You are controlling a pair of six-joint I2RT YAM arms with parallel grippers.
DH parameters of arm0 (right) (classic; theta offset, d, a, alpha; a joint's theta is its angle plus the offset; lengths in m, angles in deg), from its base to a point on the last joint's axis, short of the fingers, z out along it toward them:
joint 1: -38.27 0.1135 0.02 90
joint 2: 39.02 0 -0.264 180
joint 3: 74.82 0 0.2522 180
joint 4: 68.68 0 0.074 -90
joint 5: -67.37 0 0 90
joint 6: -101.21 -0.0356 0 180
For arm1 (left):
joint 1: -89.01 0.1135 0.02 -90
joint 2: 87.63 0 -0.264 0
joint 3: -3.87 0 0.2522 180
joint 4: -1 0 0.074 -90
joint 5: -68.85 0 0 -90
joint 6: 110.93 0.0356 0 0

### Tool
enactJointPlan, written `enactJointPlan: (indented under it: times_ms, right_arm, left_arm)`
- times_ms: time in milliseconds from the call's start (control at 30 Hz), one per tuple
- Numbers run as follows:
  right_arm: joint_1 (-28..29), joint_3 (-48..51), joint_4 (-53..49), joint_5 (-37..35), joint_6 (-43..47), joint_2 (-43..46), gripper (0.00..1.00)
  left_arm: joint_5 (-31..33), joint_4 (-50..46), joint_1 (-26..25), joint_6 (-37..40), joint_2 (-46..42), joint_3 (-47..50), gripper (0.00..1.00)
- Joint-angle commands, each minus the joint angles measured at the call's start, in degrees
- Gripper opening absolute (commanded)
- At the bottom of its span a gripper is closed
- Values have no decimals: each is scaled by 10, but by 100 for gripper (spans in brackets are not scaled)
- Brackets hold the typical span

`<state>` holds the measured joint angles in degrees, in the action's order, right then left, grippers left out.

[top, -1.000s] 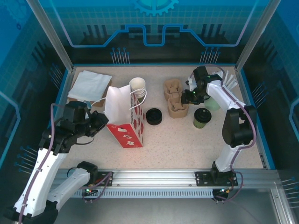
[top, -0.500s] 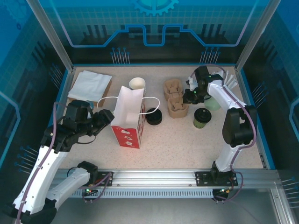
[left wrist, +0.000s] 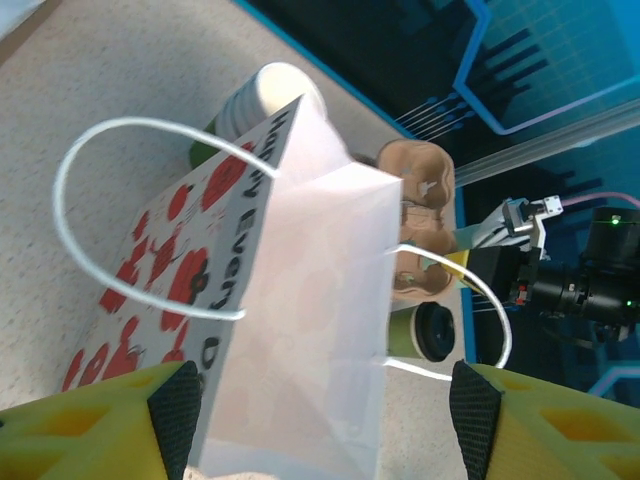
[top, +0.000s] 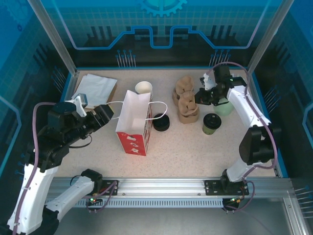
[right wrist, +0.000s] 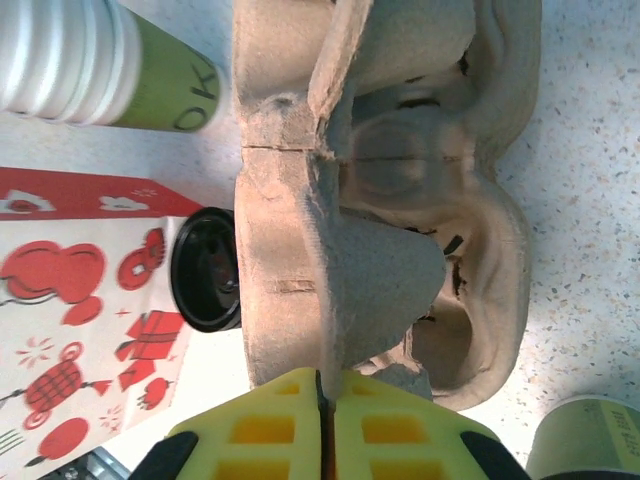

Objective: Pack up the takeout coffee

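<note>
My left gripper (left wrist: 322,405) gapes wide at the white paper bag (left wrist: 320,260), lettered "Every". The right gripper (right wrist: 322,392) pinches the rough pulp carrier (right wrist: 400,200).

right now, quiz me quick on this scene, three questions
1. True or false: the right gripper is shut on a pulp cup carrier.
2. Which stands nearest the lidded green cup? A gift bag; B carrier; C loose black lid.
3. Fill in: the left gripper, by the gift bag, has its jaws ___.
Key: 1 true; 2 B; 3 open.
</note>
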<state>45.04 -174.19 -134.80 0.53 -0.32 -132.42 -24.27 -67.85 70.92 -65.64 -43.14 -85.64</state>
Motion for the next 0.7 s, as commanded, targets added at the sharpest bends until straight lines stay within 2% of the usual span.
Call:
enactJointPlan:
  times_ms: [0, 167, 433, 667]
  right_arm:
    - [-11, -25, -9, 47, -11, 44, 7]
    - [-16, -38, 32, 87, -73, 114, 7]
    - [-17, 13, 196, 141, -223, 243, 4]
    - [-4, 17, 226, 210, -287, 279, 4]
  left_arm:
    - [-44, 76, -3, 21, 15, -21, 68]
    - [-122, 192, -16, 3, 51, -21, 65]
    - [-148, 319, -101, 14, 153, -58, 63]
    - [-194, 394, -143, 15, 261, -128, 64]
